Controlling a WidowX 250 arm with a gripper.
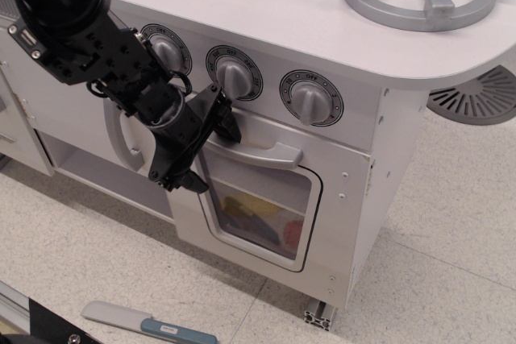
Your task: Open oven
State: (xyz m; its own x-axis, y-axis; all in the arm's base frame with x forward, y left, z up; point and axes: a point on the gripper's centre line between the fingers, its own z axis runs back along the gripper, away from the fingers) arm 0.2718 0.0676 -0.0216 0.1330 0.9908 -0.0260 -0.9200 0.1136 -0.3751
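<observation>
Since the door was still flush in its frame, the job stood at its first step: getting hold of the handle. The oven (266, 199) filled the lower middle of the white toy kitchen, below three knobs (235, 74), its rounded window (256, 213) showing blurred coloured toys inside. The black arm (81, 26) came down from the upper left across the cabinet door (81, 126) with the vertical grip. The grey bar handle (258, 149) ran across the top of the oven door.

To do this well, I judged the pincer should close over the bar nearer its middle, where it stands off the door, and then pull outward and round about the hinges on the right side rather than straight back, so it would not slip off the smooth plastic.

The pincer (205, 147) was spread wide, one finger (229, 126) at the left end of the bar, apparently touching or just above it, the other finger (181, 176) hanging lower beside the door's left edge. It held nothing. On the floor lay a toy knife (149, 321).
</observation>
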